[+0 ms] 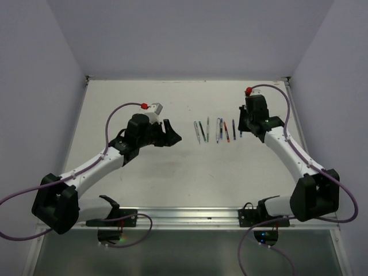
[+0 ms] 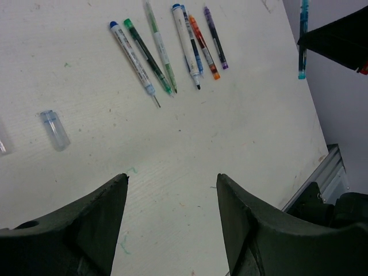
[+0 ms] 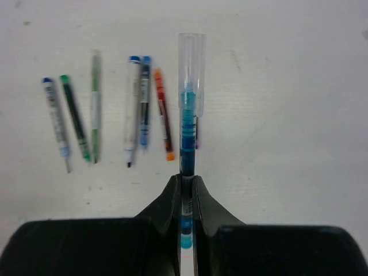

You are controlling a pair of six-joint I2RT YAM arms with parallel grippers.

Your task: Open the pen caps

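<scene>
My right gripper (image 3: 187, 179) is shut on a teal-blue pen (image 3: 188, 132), which points away from it above the table. A clear cap (image 3: 191, 66) sits on the pen's far end. The held pen also shows in the left wrist view (image 2: 302, 40), below the dark right gripper (image 2: 339, 37). Several pens (image 2: 167, 49) lie in a row on the table, between the two grippers in the top view (image 1: 215, 131). A loose clear cap (image 2: 55, 130) lies left of the row. My left gripper (image 2: 172, 178) is open and empty, left of the row (image 1: 172, 138).
A second clear cap (image 2: 2, 144) is cut off by the left edge of the left wrist view. The table's metal front rail (image 1: 190, 217) runs along the near edge. White walls (image 1: 52, 86) enclose the table on three sides.
</scene>
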